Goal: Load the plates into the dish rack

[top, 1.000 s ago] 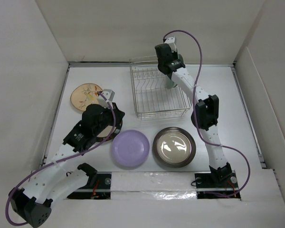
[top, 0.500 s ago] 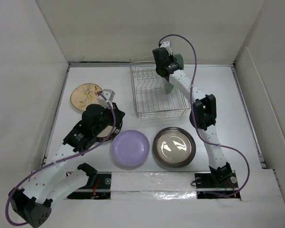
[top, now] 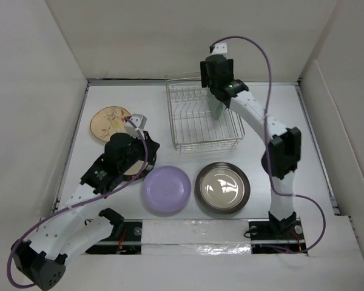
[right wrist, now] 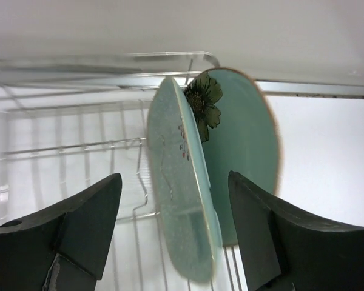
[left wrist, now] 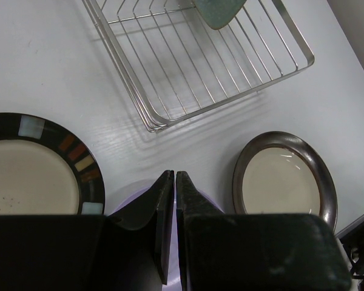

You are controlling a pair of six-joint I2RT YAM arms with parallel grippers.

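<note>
The right tool [right wrist: 175,179] stands open astride a green plate [right wrist: 170,133] set on edge toward the 2 o'clock corner of the rack [top: 203,145]. The plate's edge runs 12 to 6 in the wrist view, with a second green plate [right wrist: 242,139] just beside it, and neither finger seems to touch, so a straight lift should clear. The left tool [left wrist: 174,176], closed on nothing, hangs over the lavender plate's [top: 165,189] edge; the dark plate [top: 222,187] lies on the counter [top: 139,103] at the rack's 6 o'clock, nearer the right arm.

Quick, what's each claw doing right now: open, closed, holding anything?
Left claw: shut, empty.
Right claw: open, straddling an upright pale green plate in the dish rack.
</note>
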